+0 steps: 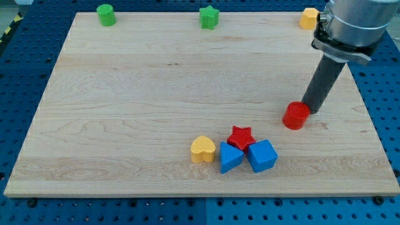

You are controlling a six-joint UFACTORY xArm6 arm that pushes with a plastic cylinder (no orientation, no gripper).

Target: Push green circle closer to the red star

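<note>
Green circle (106, 14) sits at the upper left of the frame, on the board's (125, 112) top edge. Green star (209, 17) top centre. Lower centre cluster: yellow heart (202, 149), blue triangle (230, 157), red star (240, 136), blue cube (262, 155) (packed close, touching). Right: red cylinder (295, 115), my tip (310, 111) just against its right side. No jaws to report, only the rod. Yellow block (309, 18) upper right.

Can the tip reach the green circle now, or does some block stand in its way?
Probably yes. My tip sits beside the red cylinder at the view's right; the bare board toward the green circle, top left, holds no block.
</note>
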